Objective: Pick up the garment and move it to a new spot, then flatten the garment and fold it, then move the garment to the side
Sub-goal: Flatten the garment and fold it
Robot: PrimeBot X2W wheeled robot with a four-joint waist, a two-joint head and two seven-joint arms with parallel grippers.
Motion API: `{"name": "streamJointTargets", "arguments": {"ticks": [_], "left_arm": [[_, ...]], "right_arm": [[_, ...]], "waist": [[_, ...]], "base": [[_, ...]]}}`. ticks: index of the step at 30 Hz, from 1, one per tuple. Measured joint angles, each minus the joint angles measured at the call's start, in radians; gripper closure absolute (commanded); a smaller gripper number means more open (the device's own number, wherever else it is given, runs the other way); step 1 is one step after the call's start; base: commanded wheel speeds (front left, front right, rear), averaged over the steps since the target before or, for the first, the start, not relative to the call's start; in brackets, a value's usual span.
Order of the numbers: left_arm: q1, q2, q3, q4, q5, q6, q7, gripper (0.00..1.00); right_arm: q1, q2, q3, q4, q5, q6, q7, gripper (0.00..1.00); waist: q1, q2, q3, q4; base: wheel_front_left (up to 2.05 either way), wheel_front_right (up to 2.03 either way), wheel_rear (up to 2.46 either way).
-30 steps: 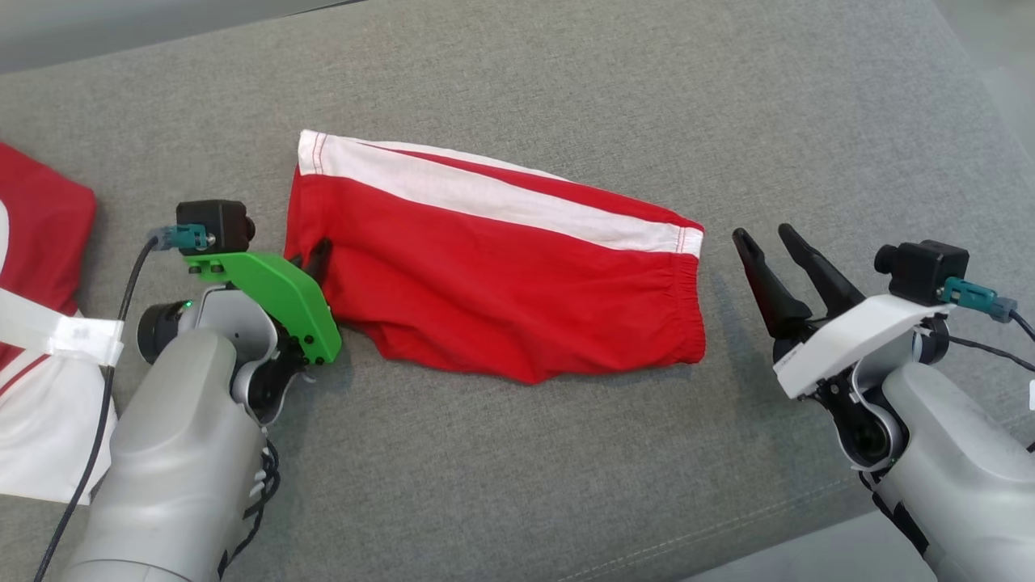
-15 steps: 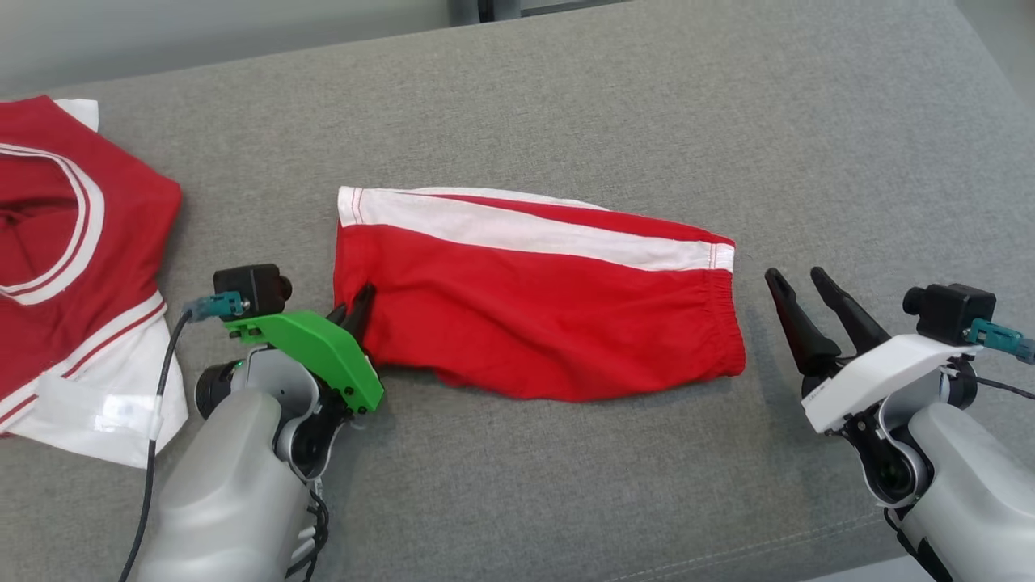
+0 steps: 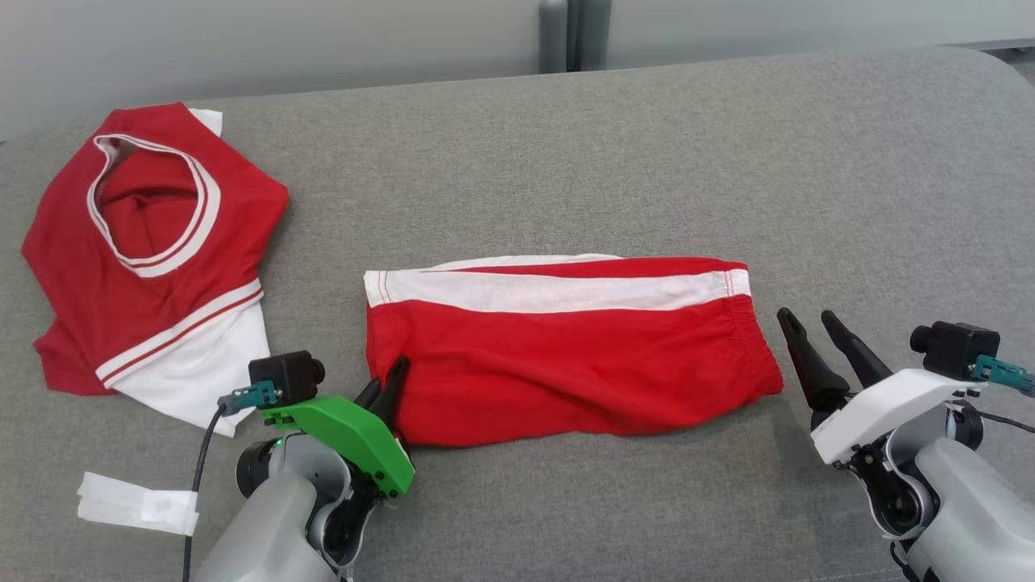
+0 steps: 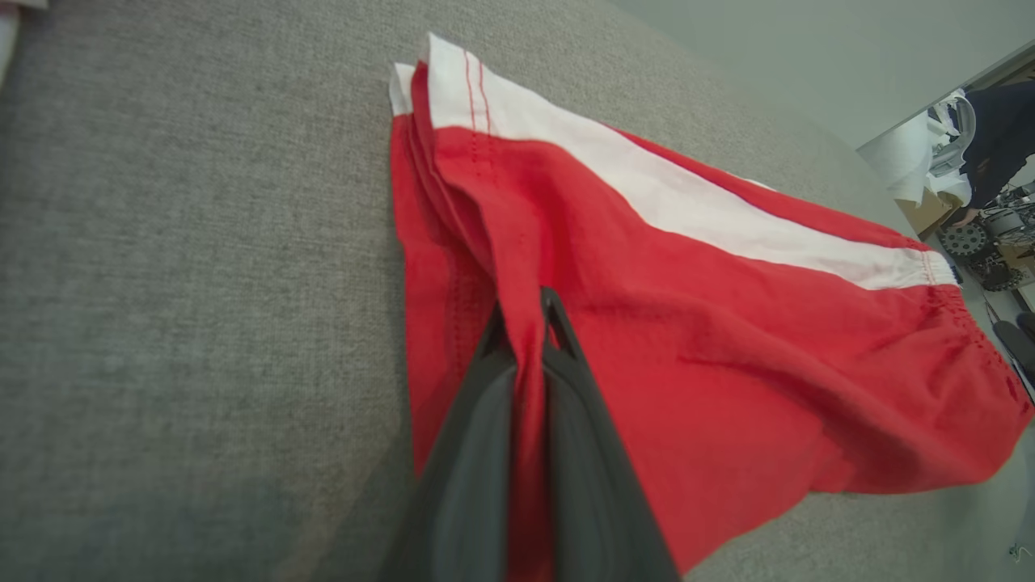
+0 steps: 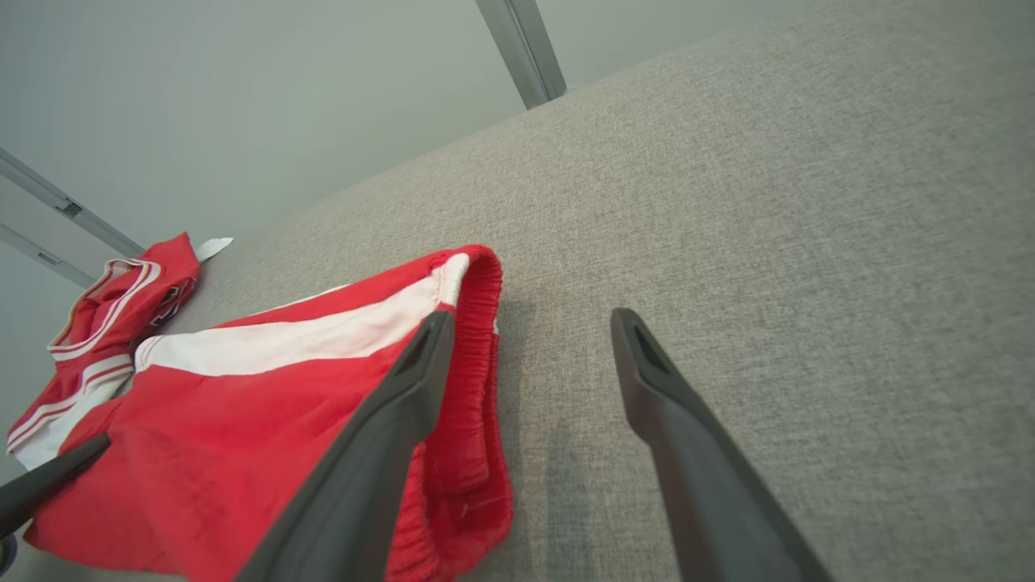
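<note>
Red white-striped cotton shorts lay folded near the front edge of the grey fabric cushion, left tool pinching their hem, right tool spread beside the waistband; seemingly mid-relocation, needing a level sideways drag.

Soft, even light from overhead; bright, no glare. Head view is sharp edge to edge. The grey cushion is evenly lit and its weave is clear. There are faint, soft-edged shadows on it beneath my right gripper and my left gripper. The red shorts look saturated but not clipped, with gentle shading in the folds.

Left wrist view: my left fingers are soft near the lens, with a dim patch just left of them. The far-right background is blurred and brighter.

Right wrist view: wide-angle stretch at the edges, and a thin shadow streak between my right fingers. The wall is flat grey-green.
</note>
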Motion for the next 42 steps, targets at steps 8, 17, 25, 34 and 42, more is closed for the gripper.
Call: {"name": "streamJointTargets", "arguments": {"ticks": [8,17,25,34,42], "left_arm": [[0.051,0.000,-0.038,-0.064,-0.001,0.002,-0.026,0.05],[0.083,0.003,-0.010,-0.123,0.001,0.056,-0.103,0.00],[0.137,0.005,0.023,-0.199,0.002,0.091,-0.137,0.00],[0.167,0.005,0.029,-0.269,0.038,0.109,-0.151,0.00],[0.200,0.015,0.054,-0.316,0.041,0.135,-0.154,0.00]], "right_arm": [[0.005,0.024,0.001,-0.013,0.051,0.000,0.013,0.00],[0.024,0.028,0.009,0.010,0.067,0.000,0.043,0.00],[0.090,0.036,0.002,0.038,0.091,-0.002,0.043,0.00],[0.092,0.070,-0.016,0.054,0.138,-0.002,0.043,0.00],[0.092,0.081,-0.047,0.058,0.184,-0.002,0.039,0.91]], "waist": [[0.0000,0.0000,-0.033,0.067],[0.0000,0.0000,-0.042,0.113],[0.0000,0.0000,-0.032,0.147],[0.0000,0.0000,-0.019,0.189],[0.0000,0.0000,-0.018,0.224]], "base": [[0.00,0.00,0.00],[0.00,0.00,0.00],[0.00,0.00,0.00],[0.00,0.00,0.00],[0.00,0.00,0.00]]}}
